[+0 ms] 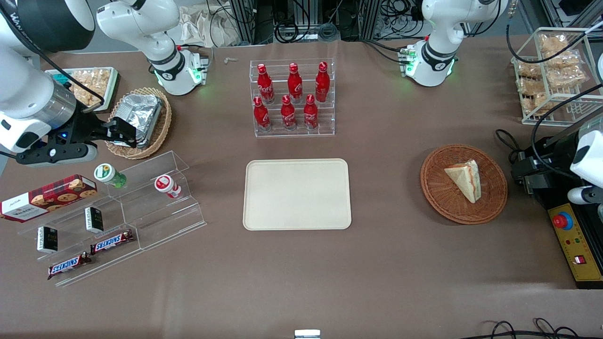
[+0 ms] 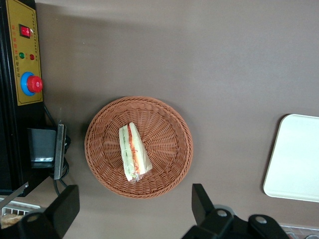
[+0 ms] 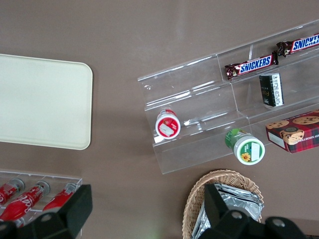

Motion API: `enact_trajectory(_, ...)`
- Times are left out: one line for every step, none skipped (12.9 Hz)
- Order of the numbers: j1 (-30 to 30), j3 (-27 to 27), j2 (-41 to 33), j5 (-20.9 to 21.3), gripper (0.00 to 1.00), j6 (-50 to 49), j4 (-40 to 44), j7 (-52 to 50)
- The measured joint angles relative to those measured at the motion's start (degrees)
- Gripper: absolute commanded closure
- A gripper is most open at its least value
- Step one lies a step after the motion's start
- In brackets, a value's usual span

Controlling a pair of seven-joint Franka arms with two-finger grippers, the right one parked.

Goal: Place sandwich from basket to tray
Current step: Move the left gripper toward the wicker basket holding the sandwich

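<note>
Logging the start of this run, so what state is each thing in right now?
Sandwich: lying in the basket, untouched.
Basket: on the table, holding only the sandwich.
Tray: bare, flat on the table.
Claw: open, hovering above the basket, holding nothing.
Soda bottles: upright, capped, in their clear rack.

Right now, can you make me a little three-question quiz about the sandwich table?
1. True or false: the sandwich lies in the basket.
2. What is on the tray? A) a bottle B) nothing C) the sandwich
3. Fill in: the tool's fingers are ____, above the table near the basket.

Key: 1 true. 2 B. 3 open.
</note>
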Motion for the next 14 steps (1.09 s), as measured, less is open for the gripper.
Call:
enact_trajectory(0.03,0.0,0.02,0.03,0.0,-0.01,0.0,0.02)
enact_trajectory(0.03,0.0,0.04,0.03,0.0,-0.05,0.0,0.02)
enact_trajectory(0.03,0.0,0.04,0.03,0.0,-0.16,0.0,0.02)
enact_trajectory(0.04,0.01,0.11,0.04,0.0,-0.42,0.0,-0.03)
enact_trajectory(0.06,0.04,0.29,0.04,0.0,-0.82,-0.03,-0.83)
enact_trajectory(0.17,0.1,0.5,0.09,0.0,-1.0,-0.3,-2.82)
enact_trajectory(0.55,0.19,0.7,0.19,0.0,-0.99,-0.82,-4.83)
enact_trajectory(1.02,0.25,0.98,0.31,0.0,-0.95,-1.27,-6.8)
enact_trajectory(1.42,0.32,1.25,0.54,0.0,-0.64,-1.94,-9.1)
enact_trajectory(1.67,0.55,1.28,0.71,0.0,0.63,-3.41,-11.19)
enact_trajectory(1.76,0.89,1.15,0.77,0.0,3.32,-5.75,-14.05)
enact_trajectory(1.79,1.05,0.89,0.79,0.0,6.92,-8.87,-18.89)
enact_trajectory(1.74,1.01,0.54,0.79,0.0,10.81,-12.4,-24.24)
enact_trajectory(1.62,0.93,0.11,0.98,0.0,14.4,-15.97,-28.31)
